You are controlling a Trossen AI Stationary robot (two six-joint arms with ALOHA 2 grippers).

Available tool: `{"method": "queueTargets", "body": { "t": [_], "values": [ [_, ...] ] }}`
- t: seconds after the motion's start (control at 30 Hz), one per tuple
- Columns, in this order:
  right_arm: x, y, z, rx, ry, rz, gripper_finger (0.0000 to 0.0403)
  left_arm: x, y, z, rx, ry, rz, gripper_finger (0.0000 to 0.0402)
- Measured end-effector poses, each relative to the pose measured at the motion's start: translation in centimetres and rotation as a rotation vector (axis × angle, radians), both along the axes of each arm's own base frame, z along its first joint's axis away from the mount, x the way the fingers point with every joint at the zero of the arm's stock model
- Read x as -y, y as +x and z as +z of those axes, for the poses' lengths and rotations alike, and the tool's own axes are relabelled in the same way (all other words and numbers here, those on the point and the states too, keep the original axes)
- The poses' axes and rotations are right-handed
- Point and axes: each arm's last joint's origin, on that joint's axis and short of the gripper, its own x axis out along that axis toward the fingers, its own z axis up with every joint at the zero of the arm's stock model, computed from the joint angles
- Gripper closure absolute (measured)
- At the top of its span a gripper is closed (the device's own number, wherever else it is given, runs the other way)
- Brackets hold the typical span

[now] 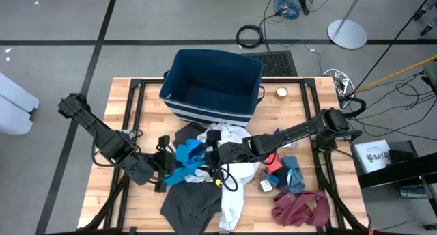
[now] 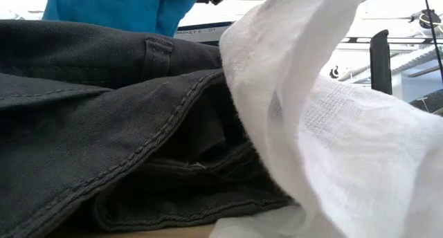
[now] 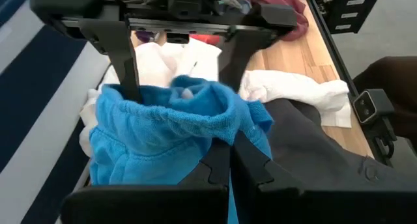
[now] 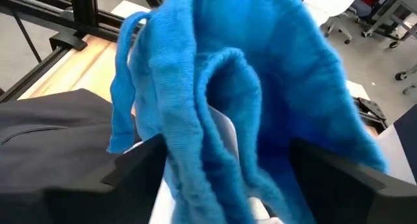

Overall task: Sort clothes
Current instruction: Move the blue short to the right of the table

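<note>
Left tool clamped on upright blue top

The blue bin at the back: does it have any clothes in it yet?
Empty: the high view shows the bin's bare floor, with all the clothes on the table.

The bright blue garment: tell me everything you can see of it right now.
The bright blue garment is soft, fleecy knit, bunched and lifted above the pile near the table's middle. The left gripper is shut on one fold; the right gripper stands open around the hanging cloth. Below it lie the dark grey garment and the white garment.
</note>
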Motion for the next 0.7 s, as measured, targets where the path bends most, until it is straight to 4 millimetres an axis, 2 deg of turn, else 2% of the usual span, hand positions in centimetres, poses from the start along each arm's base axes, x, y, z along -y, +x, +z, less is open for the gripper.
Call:
{"method": "queueTargets", "body": {
  "t": [0.07, 0.13, 0.3, 0.33, 0.47, 0.7],
  "values": [
    [0.1, 0.0, 0.0, -0.001, 0.000, -0.003, 0.0133, 0.1, 0.1, -0.1, -0.008, -0.005, -0.009, 0.0401],
    [0.2, 0.0, -0.1, -0.007, -0.002, -0.001, 0.0183, 0.2, 0.1, -0.3, -0.023, -0.001, -0.015, 0.0400],
    [0.2, -0.3, 0.1, -0.022, -0.029, 0.014, 0.0356, 0.5, 0.6, -1.0, -0.053, 0.014, -0.014, 0.0394],
    [0.2, -0.4, 0.2, -0.033, -0.041, 0.019, 0.0377, 0.6, 0.7, -1.1, -0.059, 0.018, -0.014, 0.0391],
    [0.3, -1.1, 0.8, -0.055, -0.048, -0.015, 0.0383, 0.9, 1.0, -1.7, -0.086, 0.037, -0.014, 0.0359],
    [0.7, -4.2, 4.0, -0.087, 0.007, -0.071, 0.0395, -0.1, -0.1, -2.3, -0.180, 0.086, 0.061, 0.0274]
  ]
}}
